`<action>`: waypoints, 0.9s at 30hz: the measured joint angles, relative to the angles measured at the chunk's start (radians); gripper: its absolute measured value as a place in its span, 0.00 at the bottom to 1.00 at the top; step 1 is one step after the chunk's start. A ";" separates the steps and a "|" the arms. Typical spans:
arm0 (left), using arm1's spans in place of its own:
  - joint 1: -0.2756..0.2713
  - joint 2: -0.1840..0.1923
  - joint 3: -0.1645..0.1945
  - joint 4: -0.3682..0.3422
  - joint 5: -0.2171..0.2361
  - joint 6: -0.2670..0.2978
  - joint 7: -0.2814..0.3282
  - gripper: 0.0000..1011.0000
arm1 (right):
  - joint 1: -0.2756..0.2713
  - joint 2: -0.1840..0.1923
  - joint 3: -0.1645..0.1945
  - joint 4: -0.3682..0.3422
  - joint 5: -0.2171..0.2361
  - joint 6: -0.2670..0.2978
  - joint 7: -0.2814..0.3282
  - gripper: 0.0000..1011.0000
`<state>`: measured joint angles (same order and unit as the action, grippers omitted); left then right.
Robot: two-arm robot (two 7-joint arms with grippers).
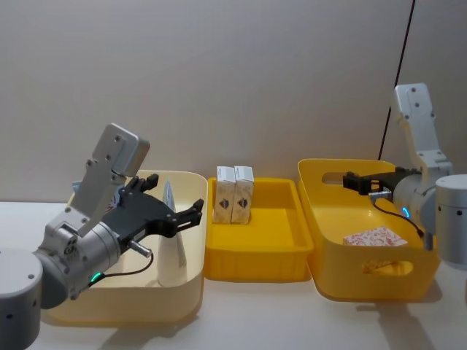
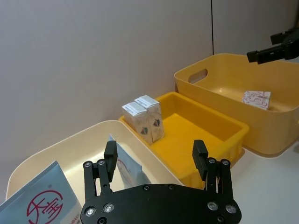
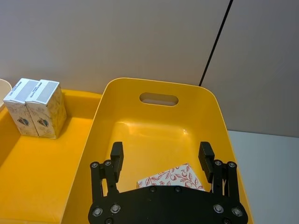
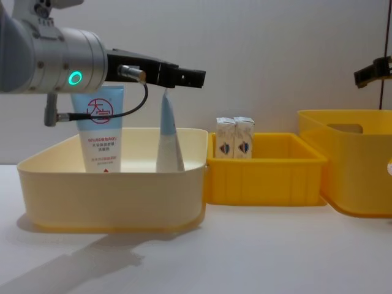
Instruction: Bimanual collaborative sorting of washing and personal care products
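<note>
The left gripper [image 1: 191,216] reaches out level over the cream bin [image 1: 146,302], fingers spread and empty above two upright tubes [image 4: 102,131]. The right gripper [image 1: 350,181] hovers over the large yellow bin [image 1: 343,277], fingers also apart.

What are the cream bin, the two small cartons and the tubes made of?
Cream bin: likely moulded plastic, smooth, slight sheen, rounded rim. Two cartons: printed paperboard, matte, crisp folded edges. Tubes: probably soft plastic, printed, flat crimped ends.
</note>
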<state>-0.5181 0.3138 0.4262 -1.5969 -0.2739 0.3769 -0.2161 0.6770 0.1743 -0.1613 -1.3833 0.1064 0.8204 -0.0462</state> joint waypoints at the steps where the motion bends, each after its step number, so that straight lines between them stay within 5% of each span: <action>1: 0.000 0.000 0.000 0.003 0.001 0.004 0.000 0.99 | 0.000 0.000 0.000 0.000 0.000 0.000 0.000 0.99; 14: 0.013 -0.002 -0.012 0.044 0.013 0.017 0.003 0.99 | 0.000 0.000 0.000 0.000 0.000 0.000 0.000 0.99; 27: -0.009 -0.034 -0.017 0.153 0.016 -0.033 -0.015 0.99 | 0.000 0.000 0.000 0.000 0.000 0.000 0.000 0.99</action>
<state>-0.5275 0.2799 0.4093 -1.4440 -0.2582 0.3436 -0.2308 0.6769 0.1742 -0.1613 -1.3833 0.1064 0.8203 -0.0463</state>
